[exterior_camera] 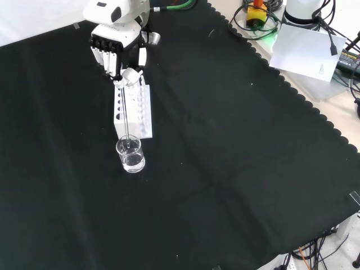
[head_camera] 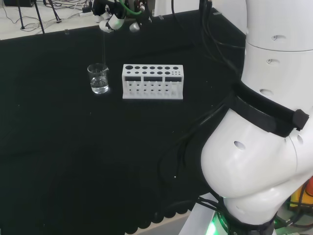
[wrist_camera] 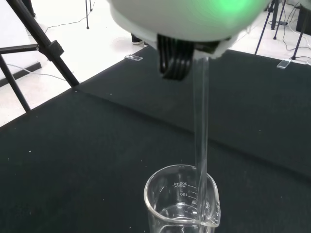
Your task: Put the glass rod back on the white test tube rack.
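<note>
Above the beaker (exterior_camera: 130,154), your hand (exterior_camera: 115,48) has its fingers (exterior_camera: 128,76) curled, pinching the rod (exterior_camera: 127,115) upright, its tip inside the glass.

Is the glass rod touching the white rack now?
Apart. In the head view the glass rod hangs from the hand into the beaker, with black cloth between beaker and white rack.
</note>
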`<state>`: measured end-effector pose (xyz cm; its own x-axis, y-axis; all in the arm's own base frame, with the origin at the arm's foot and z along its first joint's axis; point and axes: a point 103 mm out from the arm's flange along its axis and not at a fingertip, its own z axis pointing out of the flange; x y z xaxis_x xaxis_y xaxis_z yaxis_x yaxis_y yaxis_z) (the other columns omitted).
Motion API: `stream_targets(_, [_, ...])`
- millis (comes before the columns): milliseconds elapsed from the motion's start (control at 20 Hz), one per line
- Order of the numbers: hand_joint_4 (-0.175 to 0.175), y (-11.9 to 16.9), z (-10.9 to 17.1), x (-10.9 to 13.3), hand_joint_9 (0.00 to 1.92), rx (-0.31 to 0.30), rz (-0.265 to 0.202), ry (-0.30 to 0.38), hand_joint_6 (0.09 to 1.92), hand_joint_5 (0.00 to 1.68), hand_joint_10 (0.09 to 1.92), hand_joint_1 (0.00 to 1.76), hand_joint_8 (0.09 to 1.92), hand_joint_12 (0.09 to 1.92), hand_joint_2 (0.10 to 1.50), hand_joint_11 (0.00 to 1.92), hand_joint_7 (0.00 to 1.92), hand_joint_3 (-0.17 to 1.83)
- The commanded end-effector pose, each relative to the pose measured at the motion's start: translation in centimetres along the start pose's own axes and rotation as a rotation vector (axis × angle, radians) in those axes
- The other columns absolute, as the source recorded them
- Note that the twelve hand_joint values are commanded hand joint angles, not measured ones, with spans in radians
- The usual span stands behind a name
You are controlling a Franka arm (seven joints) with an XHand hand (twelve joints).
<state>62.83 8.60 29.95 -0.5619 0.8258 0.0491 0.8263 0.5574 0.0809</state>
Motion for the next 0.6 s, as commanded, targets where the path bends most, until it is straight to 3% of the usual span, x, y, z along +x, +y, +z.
stream_targets(50, [-0.175, -0.2, -0.9, 0.0, 1.89, -0.017, 0.014, 0.01, 0.56, 1.22, 0.41, 1.33, 0.89, 0.78, 0.59, 1.74, 1.34, 0.79])
stream_targets(300, [-0.175, -0.1, -2.7, 0.3, 1.89, -0.026, 0.03, 0.012, 0.56, 1.22, 0.41, 1.33, 0.89, 0.78, 0.59, 1.74, 1.34, 0.79])
stream_targets(600, [-0.175, -1.2, -5.6, 0.0, 1.89, -0.042, 0.083, 0.004, 0.56, 1.22, 0.41, 1.33, 0.89, 0.78, 0.59, 1.74, 1.34, 0.79])
